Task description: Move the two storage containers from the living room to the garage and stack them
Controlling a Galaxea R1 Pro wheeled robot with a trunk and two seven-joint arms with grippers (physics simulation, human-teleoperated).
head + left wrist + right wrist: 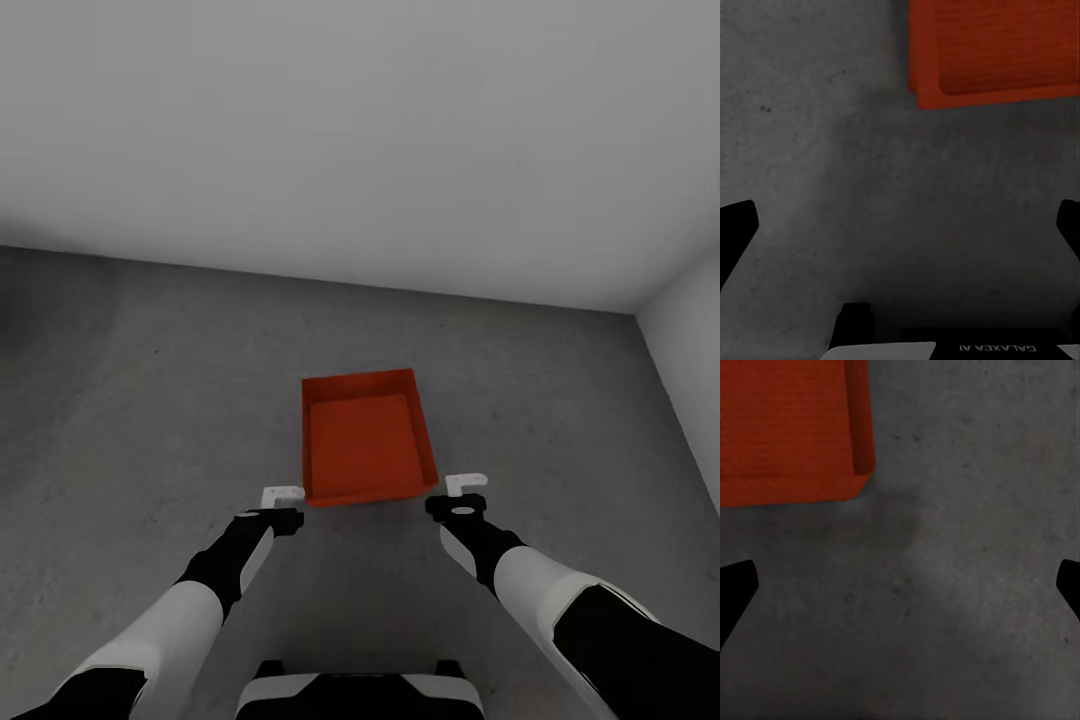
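Orange-red rectangular bin point(367, 436) on mottled grey concrete floor point(150, 400); left tool point(282, 506), right tool point(464, 494) both spread, empty.

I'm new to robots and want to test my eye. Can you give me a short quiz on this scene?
1. True or false: the orange container rests on the grey concrete floor.
2. The container lies: A) between the two hands, B) left of both hands, C) behind the robot.
3. Fill in: both the left hand and right hand are ____, holding nothing.

Key: 1 true; 2 A; 3 open.
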